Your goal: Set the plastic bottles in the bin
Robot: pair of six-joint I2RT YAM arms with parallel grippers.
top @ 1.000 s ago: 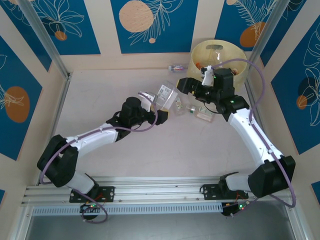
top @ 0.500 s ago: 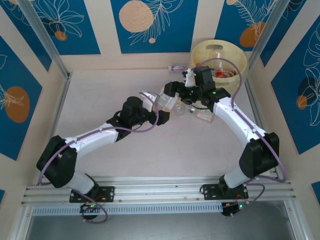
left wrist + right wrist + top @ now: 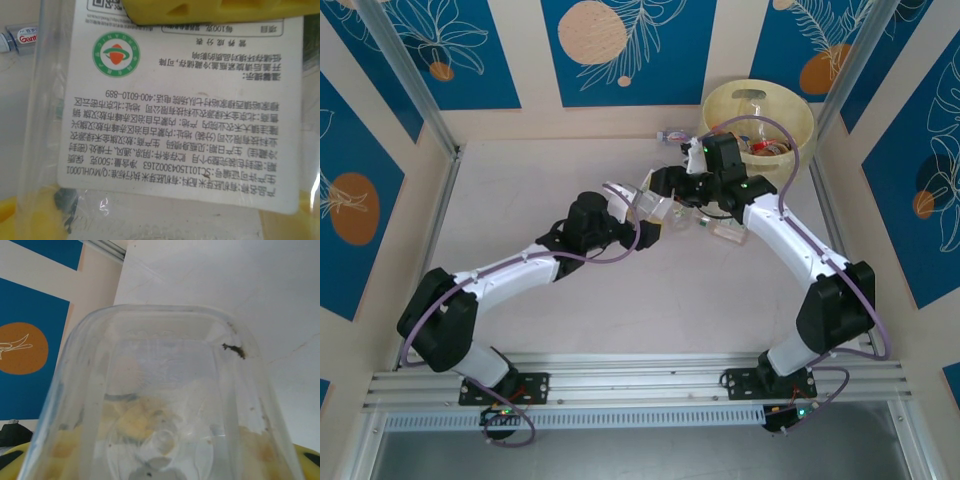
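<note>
My left gripper point(image 3: 638, 216) and right gripper point(image 3: 666, 190) both clamp one clear bottle point(image 3: 653, 204). The bin point(image 3: 760, 86) at one o'clock holds a few; other bottles point(image 3: 725, 232) lie loose on the table point(image 3: 520, 180).

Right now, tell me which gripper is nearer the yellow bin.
Right. The right gripper sits to the front left of the bin; the left gripper is farther left again, beyond the clear bottle between them.
</note>
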